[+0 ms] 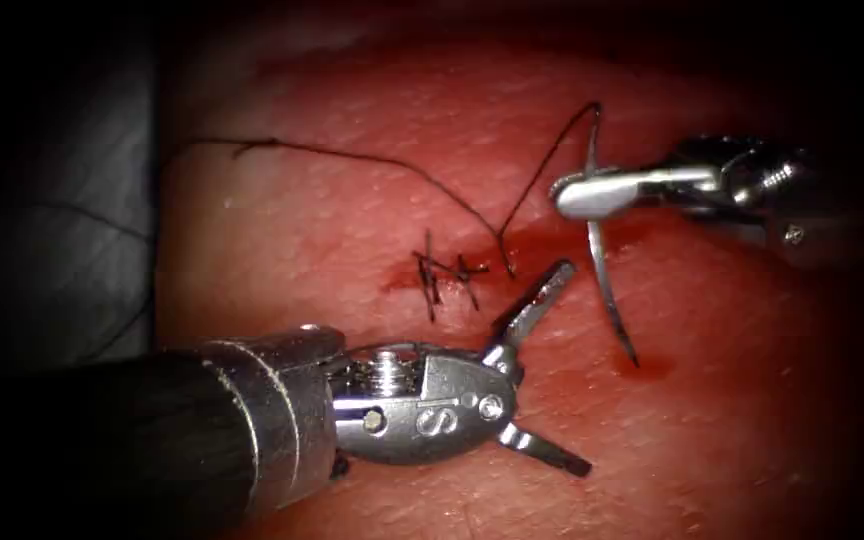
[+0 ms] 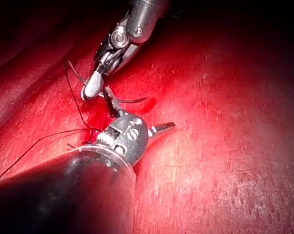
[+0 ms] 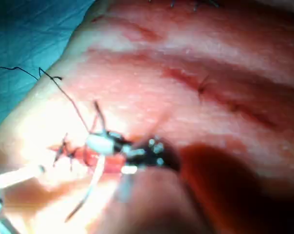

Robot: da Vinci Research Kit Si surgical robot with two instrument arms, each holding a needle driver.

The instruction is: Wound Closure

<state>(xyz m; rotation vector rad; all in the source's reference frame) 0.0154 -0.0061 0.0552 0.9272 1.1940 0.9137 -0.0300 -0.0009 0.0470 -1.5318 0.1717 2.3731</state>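
My right tool [image 1: 574,195] comes in from the right with its jaws shut on the curved needle [image 1: 602,275], about a third of the way from its thread end. The needle hangs downward, right of the stitched part of the cut [image 1: 447,275]. Its tip touches a small red spot on the tissue [image 1: 712,400]; I cannot tell whether it has entered. Black thread [image 1: 542,165] runs from the needle's upper end down to the cut, and another strand trails off to the far left. My left tool [image 1: 567,368] sits below the cut, jaws wide open and holding nothing. In the left wrist view, the open left tool [image 2: 140,107] lies just under the right tool [image 2: 91,88] and needle [image 2: 135,101]. In the right wrist view, the right tool [image 3: 101,144] grips the needle [image 3: 91,190].
Short cut ends of thread stick up from the earlier stitches [image 1: 430,290]. Red fluid [image 1: 542,240] stains the cut. A grey-blue drape [image 1: 52,200] lies beyond the tissue's left edge.
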